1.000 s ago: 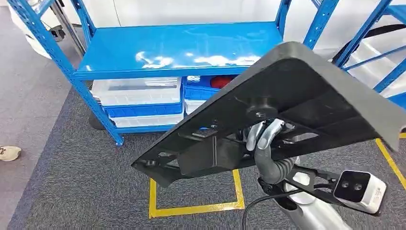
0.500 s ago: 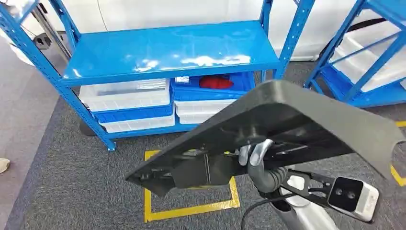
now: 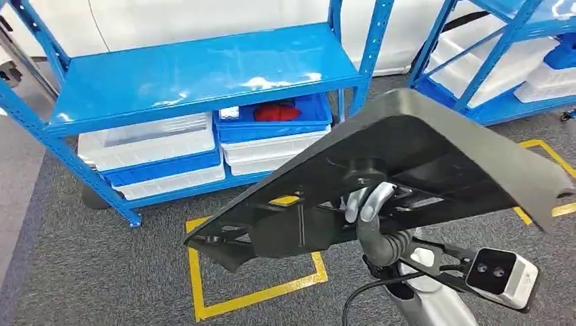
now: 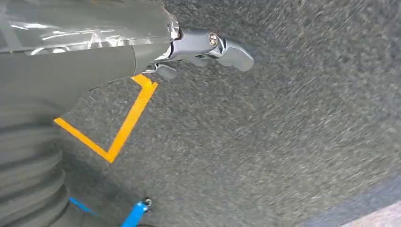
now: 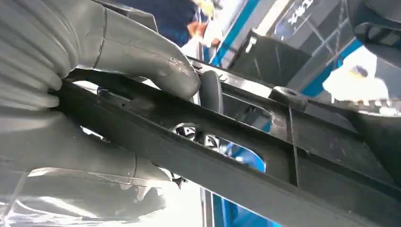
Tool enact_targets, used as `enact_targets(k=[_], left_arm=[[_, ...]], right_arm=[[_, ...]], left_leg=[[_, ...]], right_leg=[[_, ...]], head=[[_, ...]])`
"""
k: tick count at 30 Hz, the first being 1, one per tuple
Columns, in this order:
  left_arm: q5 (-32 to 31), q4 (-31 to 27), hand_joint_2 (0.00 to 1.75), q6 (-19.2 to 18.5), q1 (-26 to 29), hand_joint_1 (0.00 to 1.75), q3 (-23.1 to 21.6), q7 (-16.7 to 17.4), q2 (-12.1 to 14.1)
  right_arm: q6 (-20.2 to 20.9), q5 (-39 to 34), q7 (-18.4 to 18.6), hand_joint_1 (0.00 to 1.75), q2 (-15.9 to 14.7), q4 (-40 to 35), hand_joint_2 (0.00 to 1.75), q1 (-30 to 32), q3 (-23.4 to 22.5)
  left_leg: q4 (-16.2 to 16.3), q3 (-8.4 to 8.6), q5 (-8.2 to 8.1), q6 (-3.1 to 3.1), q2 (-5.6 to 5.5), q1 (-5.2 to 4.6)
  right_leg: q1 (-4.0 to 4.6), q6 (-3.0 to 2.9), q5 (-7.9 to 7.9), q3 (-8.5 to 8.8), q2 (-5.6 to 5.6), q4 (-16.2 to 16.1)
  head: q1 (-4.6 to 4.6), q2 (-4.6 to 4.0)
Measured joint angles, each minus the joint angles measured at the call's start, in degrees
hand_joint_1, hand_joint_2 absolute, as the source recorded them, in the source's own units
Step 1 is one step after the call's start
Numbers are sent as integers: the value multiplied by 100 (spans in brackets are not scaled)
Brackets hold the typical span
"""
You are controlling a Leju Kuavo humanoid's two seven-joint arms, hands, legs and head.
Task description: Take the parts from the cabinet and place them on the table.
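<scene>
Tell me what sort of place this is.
Likely a workshop or parts storeroom: blue steel shelving holding stacked plastic bins, yellow floor tape marking a standing spot on grey carpet, and a large black moulded part held in the right hand.

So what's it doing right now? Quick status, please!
Right hand grips large black part, held aloft. Left hand hangs over carpet, holding nothing. Blue shelving rack ahead; no table in sight.

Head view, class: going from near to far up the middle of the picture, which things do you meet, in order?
Right robot hand holding the black panel → yellow floor square → white and blue bins → blue shelf.
</scene>
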Motion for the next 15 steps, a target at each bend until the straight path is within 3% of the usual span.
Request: enact_targets(k=[3,4,5,7,8,9,10,11,12,13,14,15], left_arm=[[0,0,175,-37,5,0,0,-33,13],[2,2,175,-37,7,0,0,-19,22],[2,2,175,-44,25,0,0,-11,20],[0,0,175,-96,66,0,2,-11,31],[0,2,175,-131,79,0,4,-24,31],[0,2,175,-146,83,0,4,-33,33],[2,2,175,-179,80,0,4,-41,31],[0,2,175,-199,72,0,4,-46,31],[2,2,175,-238,63,0,4,-55,33],[0,2,175,-262,60,0,4,-55,33],[0,2,175,-278,46,0,2,-55,40],[0,2,175,-280,48,0,2,-55,33]], right_arm=[[258,406,0,175,146,-43,175,296,-137],[372,549,0,175,241,-103,175,417,-192],[453,649,0,175,337,-142,175,488,-232],[485,750,0,175,481,-173,175,594,-254],[483,795,0,175,527,-181,175,643,-280],[465,826,0,175,546,-188,175,679,-291],[426,848,0,175,557,-192,175,694,-308],[400,861,0,175,566,-194,175,700,-337],[387,863,0,175,573,-216,175,716,-372],[389,861,0,175,570,-267,175,744,-389],[396,852,0,175,570,-293,175,771,-409],[415,846,0,175,570,-304,175,791,-417]], left_leg=[[-6,32,-19,-94,134,16],[88,-4,-122,-140,-60,52],[363,-116,-340,-156,-244,59],[1317,-523,-824,-183,-369,62],[1695,-691,-947,-189,-388,62],[1843,-760,-933,-186,-390,62],[1701,-690,-777,-176,-392,63],[1331,-513,-546,-159,-400,66],[755,-238,-257,-133,-451,71],[258,-5,-55,-99,-636,73],[81,64,-137,-52,-938,78],[28,73,-127,-60,-894,78]], right_leg=[[2,-107,46,-20,151,-38],[-23,-143,69,-15,194,-54],[-28,-180,81,-32,246,-55],[-16,-214,97,-57,390,-51],[-11,-217,100,-67,461,-44],[-10,-216,100,-71,532,-33],[-11,-215,100,-70,605,-18],[-11,-212,101,-67,682,-8],[-11,-199,101,-60,765,0],[-14,-178,105,-61,829,5],[4,-136,112,-88,878,21],[-19,-98,129,-124,953,34]], head=[[0,0],[-2,0],[-2,0],[-2,0],[-2,0],[-2,0],[-2,0],[-2,0],[0,0],[-2,0],[0,0],[-2,0]])
